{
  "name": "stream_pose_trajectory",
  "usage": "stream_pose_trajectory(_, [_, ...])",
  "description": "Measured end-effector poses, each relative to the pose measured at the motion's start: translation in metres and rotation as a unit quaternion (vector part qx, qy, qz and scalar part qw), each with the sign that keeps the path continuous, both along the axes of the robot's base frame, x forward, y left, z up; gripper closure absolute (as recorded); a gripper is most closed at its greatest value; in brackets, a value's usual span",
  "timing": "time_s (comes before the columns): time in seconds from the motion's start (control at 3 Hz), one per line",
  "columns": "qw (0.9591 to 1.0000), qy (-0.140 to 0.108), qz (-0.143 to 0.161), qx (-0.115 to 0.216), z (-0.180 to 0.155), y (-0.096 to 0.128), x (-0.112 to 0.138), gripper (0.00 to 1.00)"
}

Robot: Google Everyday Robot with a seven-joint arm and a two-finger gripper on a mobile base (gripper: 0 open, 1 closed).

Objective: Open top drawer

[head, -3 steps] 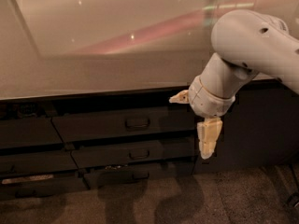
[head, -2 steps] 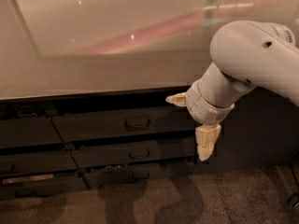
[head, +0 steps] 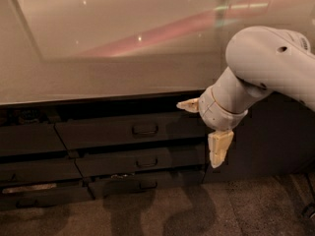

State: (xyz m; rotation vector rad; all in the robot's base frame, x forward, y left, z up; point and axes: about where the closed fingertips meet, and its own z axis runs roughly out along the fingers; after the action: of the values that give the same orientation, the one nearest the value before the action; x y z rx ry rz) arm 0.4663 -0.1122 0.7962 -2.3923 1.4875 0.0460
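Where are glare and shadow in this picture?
Camera view: pink and white glare streaks the countertop; the top drawer sits in dim shade, its handle faint; the pale gripper, right of that handle, jaws apart, stands out brightly.

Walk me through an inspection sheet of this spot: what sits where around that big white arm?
Surface: pale glossy countertop, streaks of light reflected in it.
Job's things: wide dark grey top drawer with a small loop handle; the handle is not held.
Clutter: pale strip in a low left compartment, cannot tell what.
Grippers: cream two-finger end effector on the white arm, fingers spread, right of the handle, holding nothing.
Cables: nothing seen.
Surroundings: two narrower dark drawers below; brown speckled floor.
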Motion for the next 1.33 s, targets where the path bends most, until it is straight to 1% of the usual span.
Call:
stream_pose_trajectory(0.67, [0.9989,0.043,0.000,0.018,-0.044,-0.022,0.025,0.00])
stream_pose_trajectory(1.0, [0.9972,0.071,-0.001,0.026,-0.070,-0.031,0.033,0.00])
stream_pose_trajectory(1.33, [0.9972,0.070,-0.001,0.026,-0.070,-0.031,0.033,0.00])
